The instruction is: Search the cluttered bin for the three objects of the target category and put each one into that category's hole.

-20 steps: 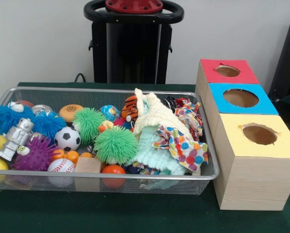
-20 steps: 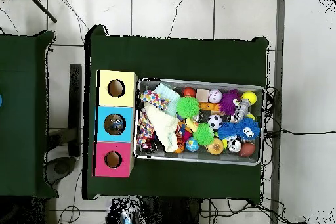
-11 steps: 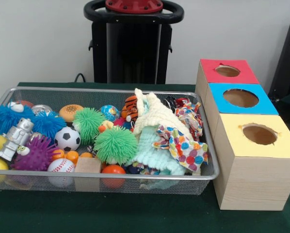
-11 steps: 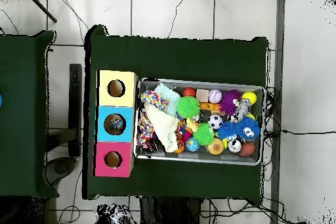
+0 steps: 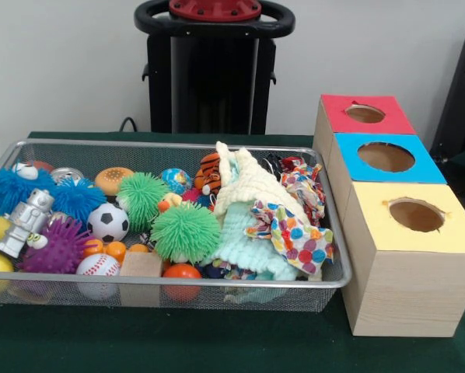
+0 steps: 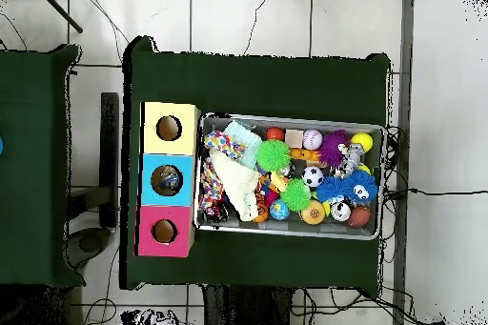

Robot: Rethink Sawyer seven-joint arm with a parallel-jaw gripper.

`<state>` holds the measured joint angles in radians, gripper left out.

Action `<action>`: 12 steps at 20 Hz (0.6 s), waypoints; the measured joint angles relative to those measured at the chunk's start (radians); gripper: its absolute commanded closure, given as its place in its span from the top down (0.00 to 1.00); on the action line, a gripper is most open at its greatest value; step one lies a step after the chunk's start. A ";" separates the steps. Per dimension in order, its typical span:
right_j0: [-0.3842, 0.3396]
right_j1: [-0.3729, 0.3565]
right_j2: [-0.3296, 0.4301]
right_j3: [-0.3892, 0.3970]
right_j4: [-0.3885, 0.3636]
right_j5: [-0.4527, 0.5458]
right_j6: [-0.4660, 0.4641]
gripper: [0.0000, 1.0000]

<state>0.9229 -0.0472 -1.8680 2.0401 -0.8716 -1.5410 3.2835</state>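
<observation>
A: What is being shown around the silver wire-mesh bin [image 5: 337, 268]?

B: The bin is being seen on the dark green table cloth [image 5: 217, 346], packed with toys. Just beside it, a row of three wooden boxes is being displayed: the yellow-topped box [image 5: 415, 225], the blue-topped box [image 5: 386, 158] and the red-topped box [image 5: 364, 114], each with a round hole in its lid.

A: And inside the bin?

B: Two fuzzy green spiky balls [image 5: 185, 231] are being seen near the bin's middle, with a black-and-white soccer ball [image 5: 108, 222], a white baseball [image 5: 98, 266] and a purple spiky ball [image 5: 59, 247] towards the end far from the boxes. A silver toy robot [image 5: 26, 221] is being propped there too. At the end nearest the boxes, a cream knitted cloth [image 5: 248, 186] and a polka-dot fabric piece [image 5: 298, 237] are being piled up.

A: Is the pincer clenched or released?

B: Neither view is showing it, so that cannot be told. Something is being glimpsed inside the blue-topped box's hole in the overhead view.
</observation>
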 measured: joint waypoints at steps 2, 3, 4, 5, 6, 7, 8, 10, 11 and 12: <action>0.000 0.012 -0.065 -0.011 -0.014 -0.017 0.000 0.00; 0.000 0.020 -0.121 -0.022 -0.042 -0.028 0.000 0.00; -0.001 0.024 -0.182 -0.035 -0.082 -0.038 0.000 0.00; -0.001 0.025 -0.204 -0.040 -0.100 -0.041 0.000 0.00; -0.003 0.025 -0.298 -0.061 -0.183 -0.060 0.000 0.00; -0.004 0.023 -0.371 -0.073 -0.271 -0.074 0.000 0.00; -0.004 0.020 -0.444 -0.084 -0.359 -0.089 0.000 0.00; -0.002 0.015 -0.536 -0.082 -0.513 -0.109 0.000 0.00; 0.002 0.007 -0.607 -0.081 -0.637 -0.124 0.000 0.00; 0.009 -0.003 -0.701 -0.091 -0.778 -0.146 0.000 0.00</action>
<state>0.9322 -0.0500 -2.5688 1.9490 -1.6500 -1.6868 3.2837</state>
